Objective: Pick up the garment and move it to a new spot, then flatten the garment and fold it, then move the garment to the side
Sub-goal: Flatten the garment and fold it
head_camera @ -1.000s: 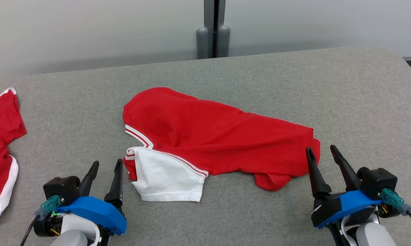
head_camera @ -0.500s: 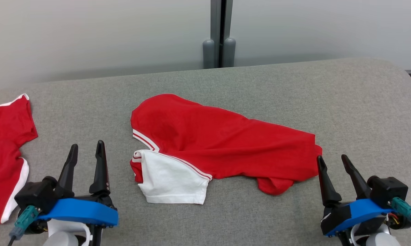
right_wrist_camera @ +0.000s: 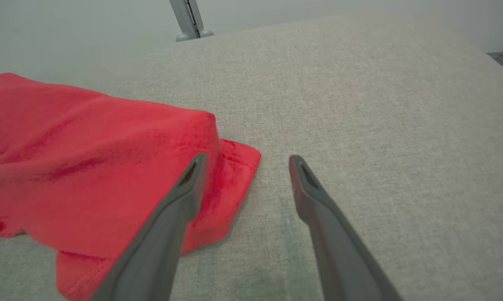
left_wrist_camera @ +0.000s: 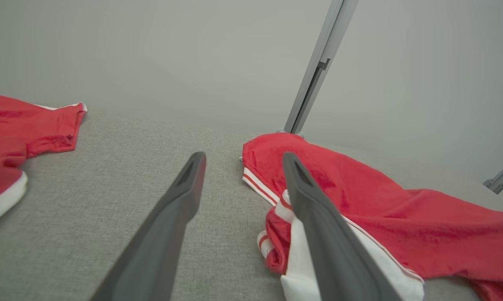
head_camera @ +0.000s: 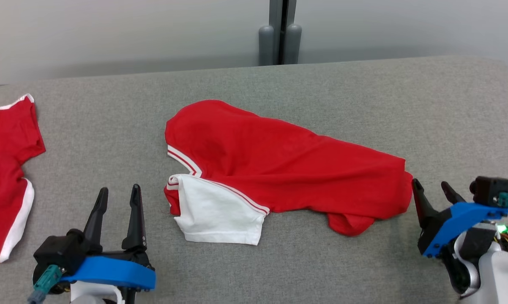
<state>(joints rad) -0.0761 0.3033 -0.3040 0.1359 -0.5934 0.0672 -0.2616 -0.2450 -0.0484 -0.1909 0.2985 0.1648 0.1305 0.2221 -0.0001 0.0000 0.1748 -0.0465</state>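
Note:
A red garment (head_camera: 279, 164) with a white sleeve (head_camera: 218, 215) lies crumpled across the middle of the grey surface (head_camera: 321, 88). My left gripper (head_camera: 119, 193) is open, empty, a little left of the white sleeve. In the left wrist view the garment (left_wrist_camera: 381, 217) lies to the right of my fingers (left_wrist_camera: 176, 209). My right gripper (head_camera: 433, 185) is open and empty just past the garment's right edge. The right wrist view shows the garment's red corner (right_wrist_camera: 230, 167) beside and behind my left finger (right_wrist_camera: 180, 196).
A second red garment (head_camera: 4, 169) with white trim lies at the far left of the surface, and its sleeve (left_wrist_camera: 29, 125) appears in the left wrist view. A grey post (head_camera: 281, 38) stands behind the surface against a pale wall.
The head camera has shifted, moving the whole picture. My left gripper drew back toward the near edge; my right gripper turned and moved a little toward the far side, still by the garment's end. The garment lies as before.

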